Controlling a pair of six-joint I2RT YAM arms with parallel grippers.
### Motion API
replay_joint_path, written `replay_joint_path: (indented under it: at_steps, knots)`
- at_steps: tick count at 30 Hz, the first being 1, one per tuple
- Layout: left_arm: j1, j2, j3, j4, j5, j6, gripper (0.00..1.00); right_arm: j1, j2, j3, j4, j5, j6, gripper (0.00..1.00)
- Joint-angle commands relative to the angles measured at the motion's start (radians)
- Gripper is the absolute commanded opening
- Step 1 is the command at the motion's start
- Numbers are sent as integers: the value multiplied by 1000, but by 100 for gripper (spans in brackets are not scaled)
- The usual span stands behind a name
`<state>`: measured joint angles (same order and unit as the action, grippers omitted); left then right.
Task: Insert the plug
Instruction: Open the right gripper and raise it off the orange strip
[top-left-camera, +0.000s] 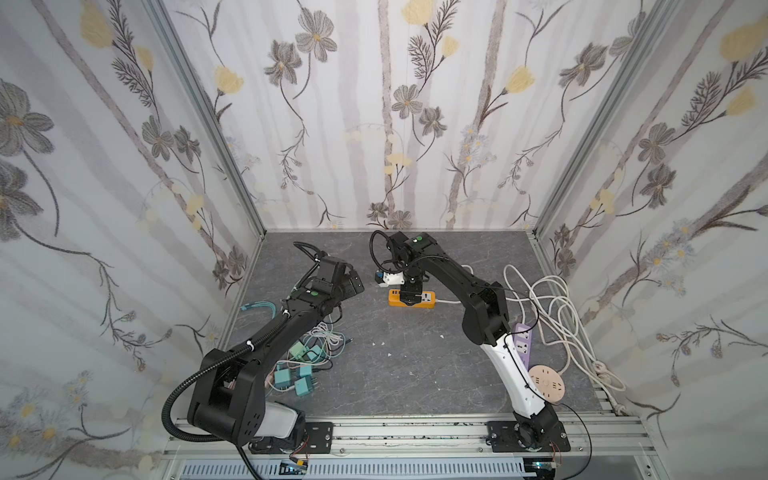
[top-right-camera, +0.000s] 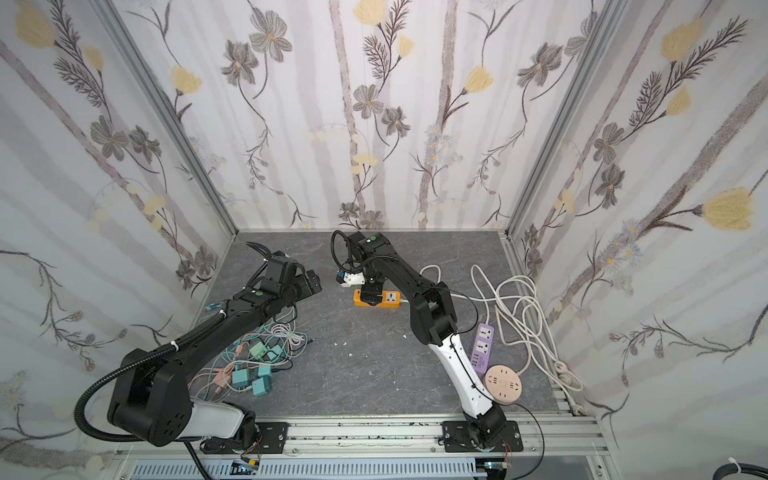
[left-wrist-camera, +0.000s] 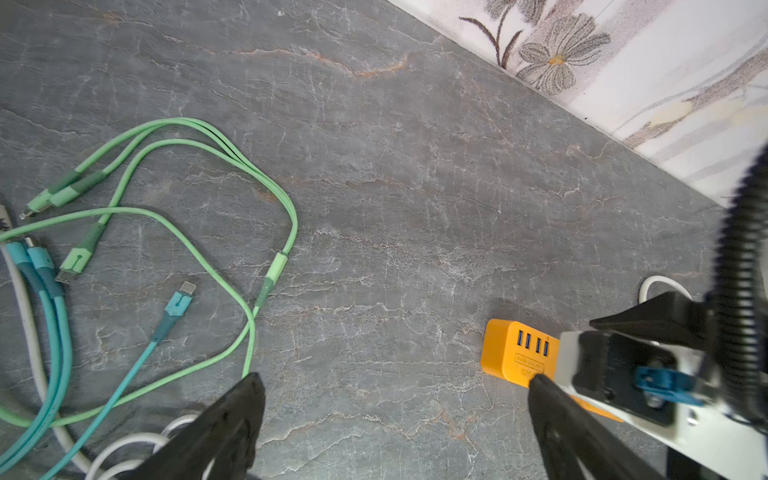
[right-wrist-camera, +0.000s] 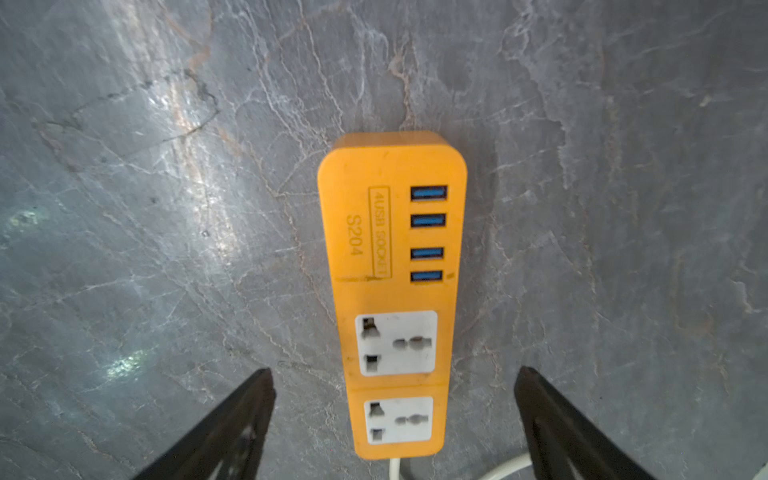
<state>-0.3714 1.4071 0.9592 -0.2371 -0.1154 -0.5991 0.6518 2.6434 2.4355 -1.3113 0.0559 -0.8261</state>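
Note:
An orange power strip (top-left-camera: 426, 298) (top-right-camera: 392, 298) lies flat near the back middle of the table. In the right wrist view the strip (right-wrist-camera: 395, 249) shows both white sockets and all its blue USB ports with nothing in them. My right gripper (top-left-camera: 409, 300) (top-right-camera: 371, 299) (right-wrist-camera: 395, 372) hangs open over it, one finger on each side, holding nothing. Several teal and green plugs (top-left-camera: 286, 376) (top-right-camera: 241, 377) lie in a cable tangle under my left arm. My left gripper (top-left-camera: 355, 282) (top-right-camera: 311, 284) (left-wrist-camera: 395, 378) is open and empty, left of the strip (left-wrist-camera: 515, 353).
A purple power strip (top-left-camera: 524, 343) (top-right-camera: 483, 345) and a round pink socket (top-left-camera: 547, 382) (top-right-camera: 503, 384) lie at the right front. Loops of white cable (top-left-camera: 557, 316) fill the right side. Green and teal USB cables (left-wrist-camera: 187, 137) lie by the left wall.

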Motion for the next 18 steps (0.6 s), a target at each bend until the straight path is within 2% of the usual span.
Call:
replay_joint_path:
  at_steps: [1,5,9,11,13,14,18]
  knots:
    - [1,4,10,-6,7,-1,100,-6,-66,-40,35,-29,60,99]
    - [2,9,12,-2,20,4,100,-26,-234,-251,238,-65,219,99]
    - [-14,13,23,-11,-10,9,100,-51,-479,-562,504,-24,458,99]
    - [-37,13,28,-8,-46,24,100,-63,-598,-703,622,140,651,99]
    - [-67,16,36,-2,-80,37,100,-96,-713,-818,642,211,847,99]
    - [-81,19,40,2,-90,44,100,-123,-782,-883,642,212,966,99]
    - [-107,41,50,40,-92,45,100,-279,-1054,-1196,699,84,1362,99]
